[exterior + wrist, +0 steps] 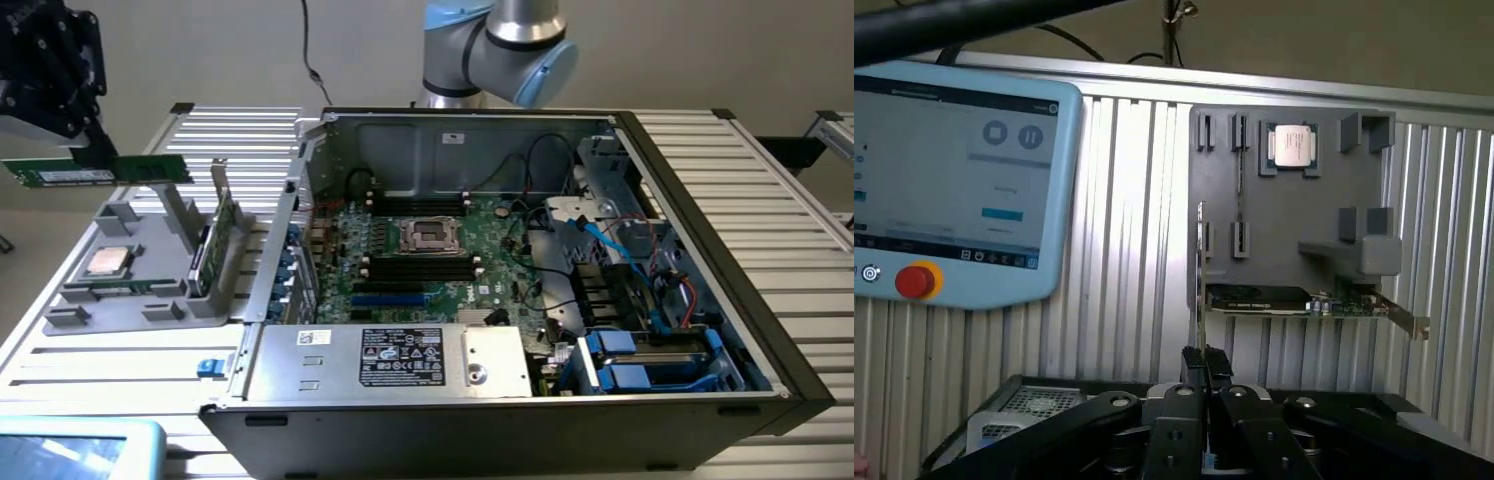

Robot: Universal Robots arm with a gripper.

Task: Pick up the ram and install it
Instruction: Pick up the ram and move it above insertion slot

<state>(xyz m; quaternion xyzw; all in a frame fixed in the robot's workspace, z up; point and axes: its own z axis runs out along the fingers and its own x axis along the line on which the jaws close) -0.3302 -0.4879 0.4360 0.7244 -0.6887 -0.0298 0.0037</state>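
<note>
While the gripper [96, 155] clasps the ram [147, 167] at the exterior view's left, we judge pickup done. Seating demands slot [420, 264] alignment.

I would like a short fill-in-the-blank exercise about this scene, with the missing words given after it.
1. The gripper is shut on the ____.
2. The button on the pendant is ____.
3. The computer case has its side ____, so the motherboard shows.
Missing words: ram; red; open.
</note>
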